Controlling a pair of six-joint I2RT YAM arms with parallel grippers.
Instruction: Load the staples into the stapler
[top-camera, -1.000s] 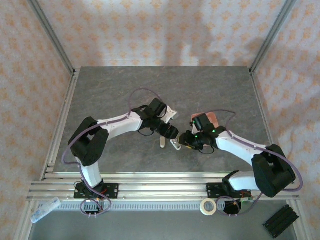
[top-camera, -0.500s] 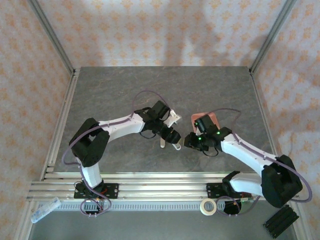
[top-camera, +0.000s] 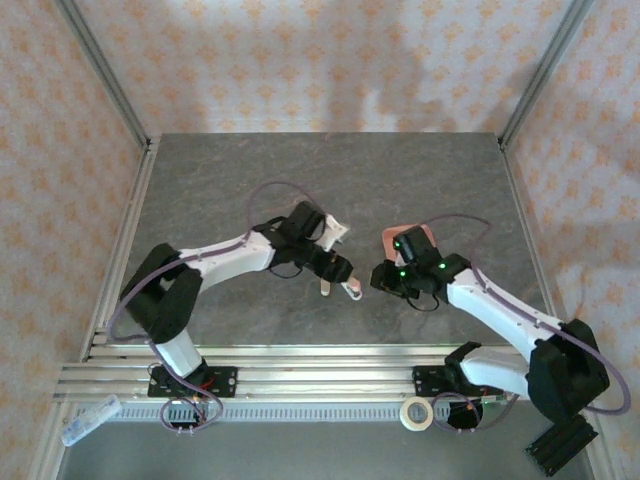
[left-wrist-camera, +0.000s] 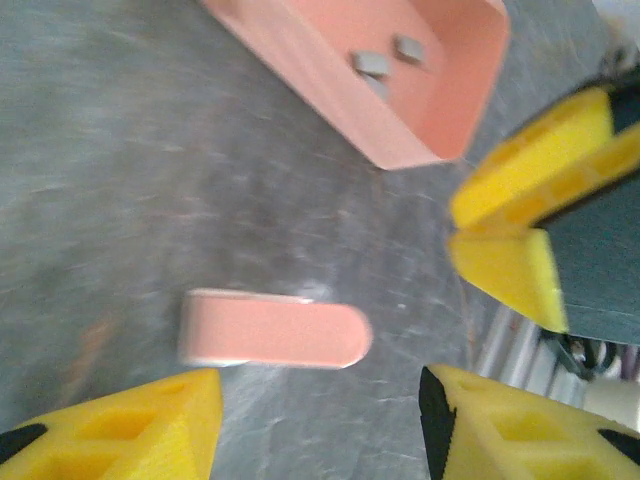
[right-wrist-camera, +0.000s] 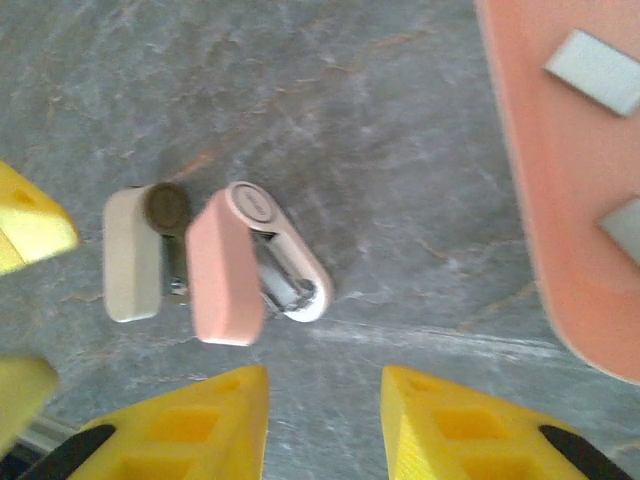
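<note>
tray (top-camera: 427, 232): largely hidden beneath the right arm (top-camera: 500, 305) in the top view; cut by the 12 o'clock edge in the left wrist view and by the 3 o'clock edge in the right wrist view.
staples (right-wrist-camera: 592, 70): too small to tell in the top view; the one at 3 o'clock in the right wrist view is cut off.
pink stapler (left-wrist-camera: 275, 328): blurred in the left wrist view.
left gripper (left-wrist-camera: 318, 395): fingers cut at 6 o'clock.
right gripper (right-wrist-camera: 325, 385): fingers cut at 6 o'clock.

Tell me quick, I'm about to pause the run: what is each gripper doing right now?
Left gripper: open, holding nothing.
Right gripper: open, holding nothing.
</note>
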